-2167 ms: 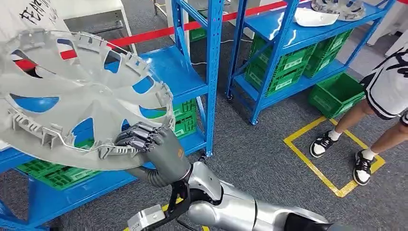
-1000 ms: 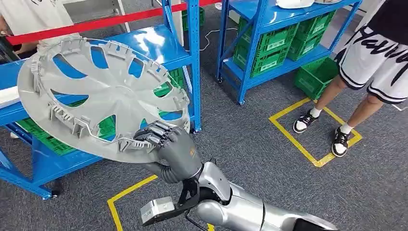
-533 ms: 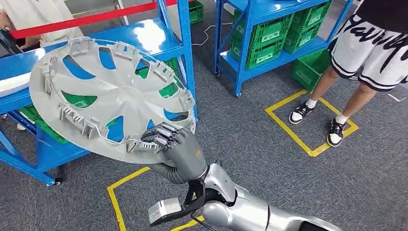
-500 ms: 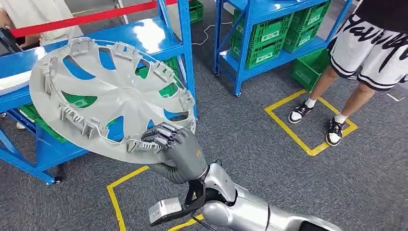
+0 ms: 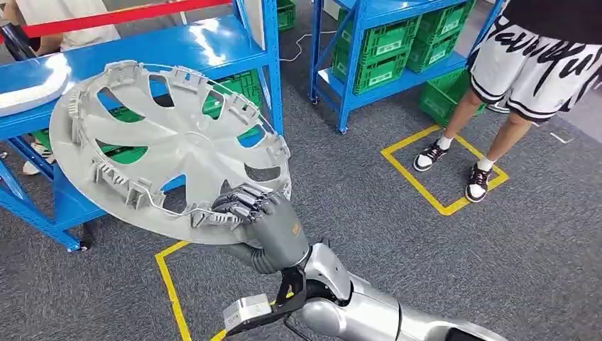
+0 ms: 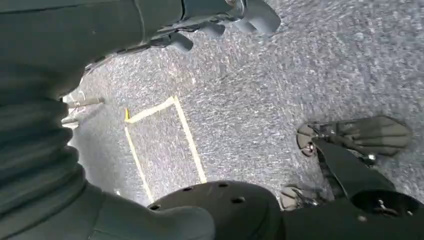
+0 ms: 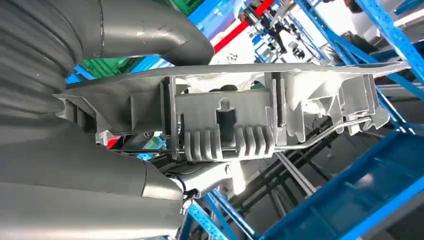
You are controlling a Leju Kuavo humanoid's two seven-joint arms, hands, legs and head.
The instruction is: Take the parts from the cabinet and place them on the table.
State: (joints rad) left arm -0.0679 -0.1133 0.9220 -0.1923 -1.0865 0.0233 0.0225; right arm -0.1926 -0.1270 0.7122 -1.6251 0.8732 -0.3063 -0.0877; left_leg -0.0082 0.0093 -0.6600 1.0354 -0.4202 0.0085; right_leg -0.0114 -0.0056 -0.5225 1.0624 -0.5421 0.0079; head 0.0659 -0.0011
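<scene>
A large grey wheel cover (image 5: 170, 142) hangs tilted in the air, its ribbed inner side with clips and a wire ring facing me. My right hand (image 5: 266, 224) grips its near rim, fingers curled over the edge. The right wrist view shows the same rim and clips (image 7: 225, 125) close up, clamped between the thumb (image 7: 150, 30) and the palm. Behind the cover stands the blue cabinet shelf (image 5: 163, 50), with a white part (image 5: 32, 82) lying at its left end. My left hand (image 6: 220, 20) hangs over the grey carpet, fingers apart and holding nothing.
A second blue rack (image 5: 341, 78) with green crates (image 5: 383, 64) stands behind. A person in black-and-white shorts (image 5: 525, 57) stands at the right in a yellow floor square (image 5: 426, 192). Another person (image 5: 64, 28) is behind the shelf. Grey carpet lies to the right.
The whole view has swung, so the shelves and the person have shifted up and left in the picture. My right hand keeps the same grip on the wheel cover.
</scene>
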